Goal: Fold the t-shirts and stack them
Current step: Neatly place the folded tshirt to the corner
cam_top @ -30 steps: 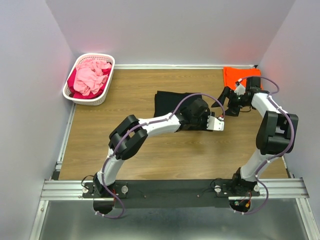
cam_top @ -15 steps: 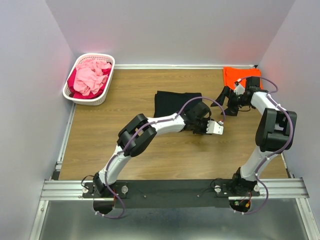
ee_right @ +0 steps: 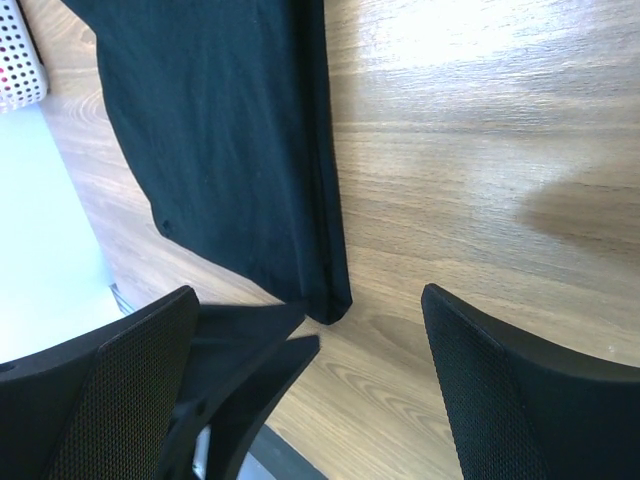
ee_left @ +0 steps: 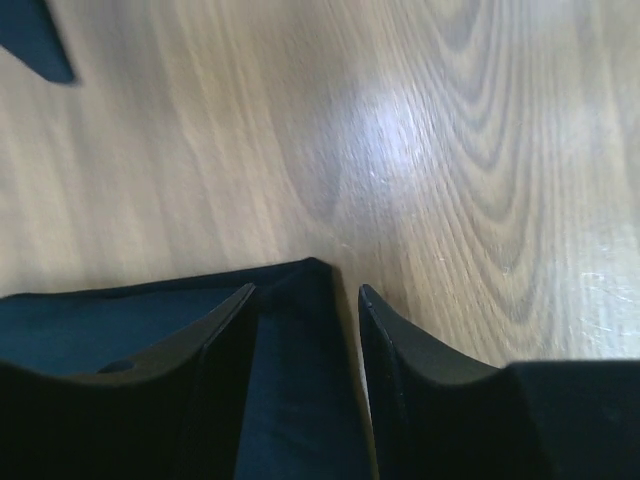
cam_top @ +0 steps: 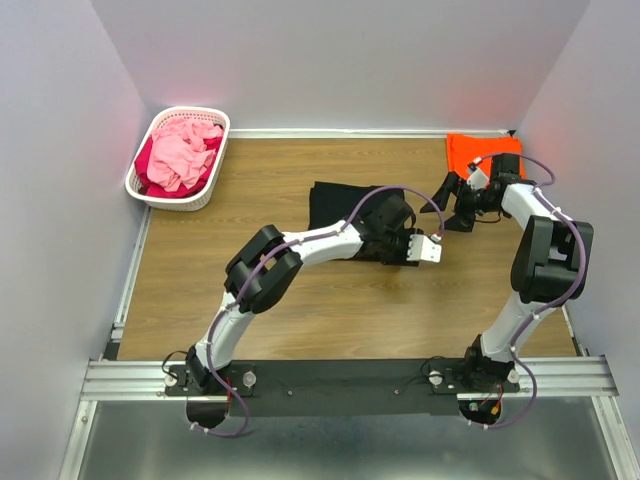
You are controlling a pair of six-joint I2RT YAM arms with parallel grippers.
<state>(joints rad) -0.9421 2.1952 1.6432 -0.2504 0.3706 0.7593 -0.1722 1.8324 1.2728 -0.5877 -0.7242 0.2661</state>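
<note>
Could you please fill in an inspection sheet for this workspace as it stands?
Surface: wooden table, no spills seen.
Job's things: black t-shirt folded flat mid-table; orange t-shirt in the far right corner, apart from it.
Clutter: white basket holding pink clothes, far left corner.
Grippers: left gripper part-open astride the black shirt's corner; right gripper wide open, empty, near the same shirt.
Cables: purple cables looped along both arms, no snag seen.
Surroundings: pale walls on three sides; metal rail at the near edge.
</note>
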